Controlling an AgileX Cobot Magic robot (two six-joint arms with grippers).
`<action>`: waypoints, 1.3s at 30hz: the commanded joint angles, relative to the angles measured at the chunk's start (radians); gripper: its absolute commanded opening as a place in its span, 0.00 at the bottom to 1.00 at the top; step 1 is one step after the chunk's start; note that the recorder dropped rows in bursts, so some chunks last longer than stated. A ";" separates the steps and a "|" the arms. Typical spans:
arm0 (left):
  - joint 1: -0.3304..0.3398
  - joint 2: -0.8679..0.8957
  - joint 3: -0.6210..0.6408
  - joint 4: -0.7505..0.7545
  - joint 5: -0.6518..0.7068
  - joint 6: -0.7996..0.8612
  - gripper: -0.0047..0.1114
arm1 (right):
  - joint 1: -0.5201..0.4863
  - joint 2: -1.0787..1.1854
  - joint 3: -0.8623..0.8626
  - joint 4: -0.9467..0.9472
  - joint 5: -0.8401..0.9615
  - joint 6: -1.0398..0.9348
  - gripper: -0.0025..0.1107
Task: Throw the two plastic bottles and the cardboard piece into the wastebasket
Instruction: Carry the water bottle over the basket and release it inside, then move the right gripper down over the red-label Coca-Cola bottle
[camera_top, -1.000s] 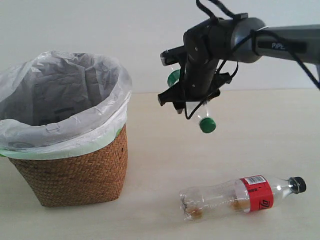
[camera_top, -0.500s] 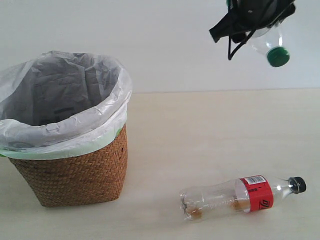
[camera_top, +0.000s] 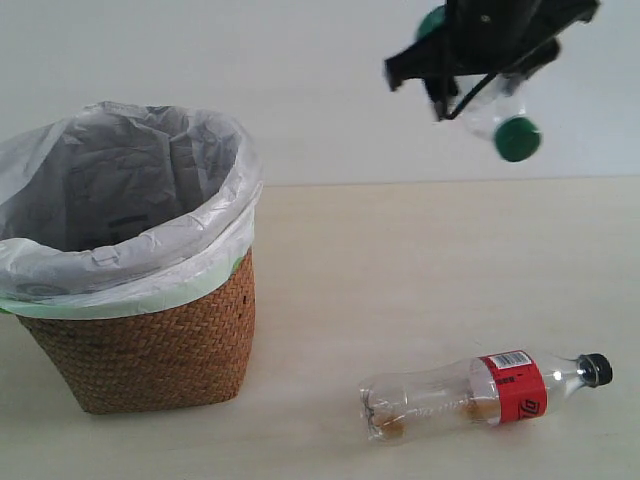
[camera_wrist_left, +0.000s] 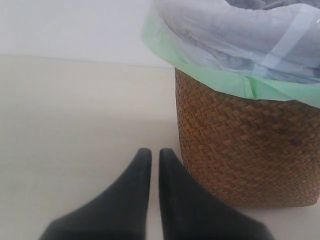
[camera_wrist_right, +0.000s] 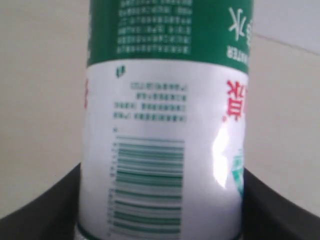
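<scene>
Wastebasket (camera_top: 140, 350) stands at the left of the counter (camera_top: 400, 250), its white bag (camera_top: 130, 190) folded over the rim and its mouth open. Just beside its wicker wall, low over the counter, the left jaws are pressed together with nothing between them.

High up to the right, well clear of the counter and off to the side of the wastebasket, the right jaws are clenched across the label of the green bottle (camera_top: 497, 105). It hangs tilted, cap (camera_top: 517, 138) downward. Below it, at lower right, the red bottle (camera_top: 480, 395) lies on its side on the counter, black cap to the right, with a little brown residue inside. The cardboard piece is not in view.

Both bottles look empty or nearly so, so they are probably very light. Their thin clear walls would likely dent under a hard squeeze, and the smooth round skin could slip. The labelled middle, taken across the width, seems the safest hold. The red bottle may roll as jaws close on it.
</scene>
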 joint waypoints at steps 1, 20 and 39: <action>0.003 -0.002 0.003 0.002 -0.003 -0.009 0.09 | 0.002 -0.011 -0.177 0.768 -0.119 -0.310 0.21; 0.003 -0.002 0.003 0.002 -0.003 -0.009 0.09 | 0.073 0.063 -0.228 0.417 -0.001 -0.110 0.92; 0.003 -0.002 0.003 0.002 -0.003 -0.009 0.09 | 0.069 -0.109 0.412 0.013 -0.001 0.066 0.61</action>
